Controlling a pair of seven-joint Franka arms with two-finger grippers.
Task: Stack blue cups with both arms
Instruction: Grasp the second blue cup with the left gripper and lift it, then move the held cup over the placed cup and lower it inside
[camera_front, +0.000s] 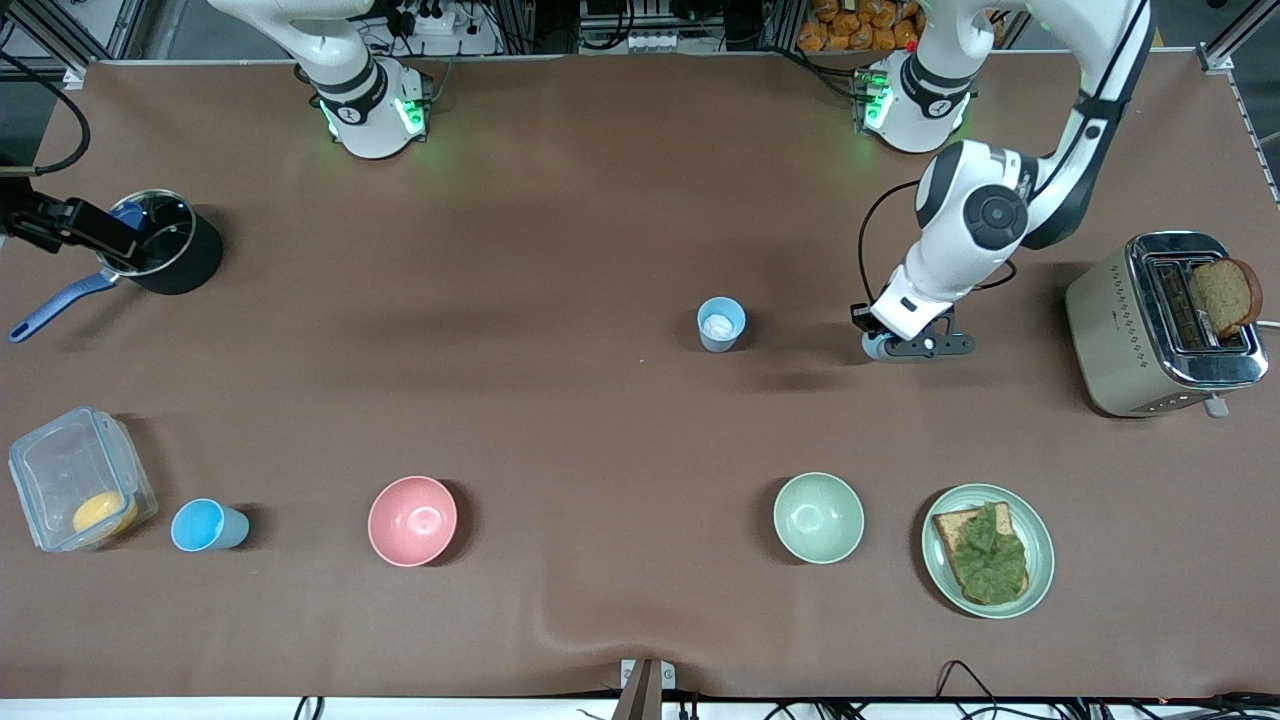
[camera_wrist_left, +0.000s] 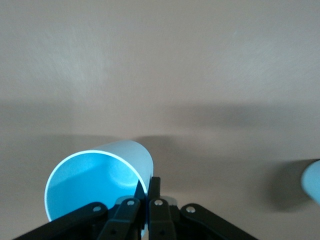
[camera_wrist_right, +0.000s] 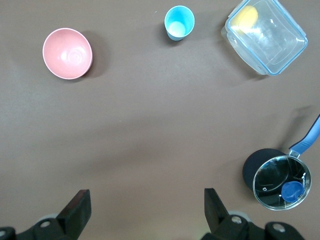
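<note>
Front view shows the bright blue cup (camera_front: 208, 525) nearest the camera, standing mouth up at the right arm's end of the table, between the clear box (camera_front: 80, 478) and the pink bowl (camera_front: 412, 520). Farther from the camera, about mid-table, the pale cup (camera_front: 721, 323) also stands upright, its long axis vertical and its whitish bottom showing. Beside it, toward the left arm's end and the toaster (camera_front: 1160, 325), the left gripper (camera_front: 915, 345) is a little above the table with its fingers pressed together on the wall of a third cup (camera_wrist_left: 100, 185), one finger inside the rim and one outside. That cup's mouth faces the wrist camera; we cannot tell whether it hangs level or tips. We judge these cups light, thin and smooth, so a rim pinch like this should carry one, though it may swing or slip. The right gripper (camera_wrist_right: 147, 215) waits high over the table near the pot (camera_wrist_right: 280, 181), its fingers spread and empty.
</note>
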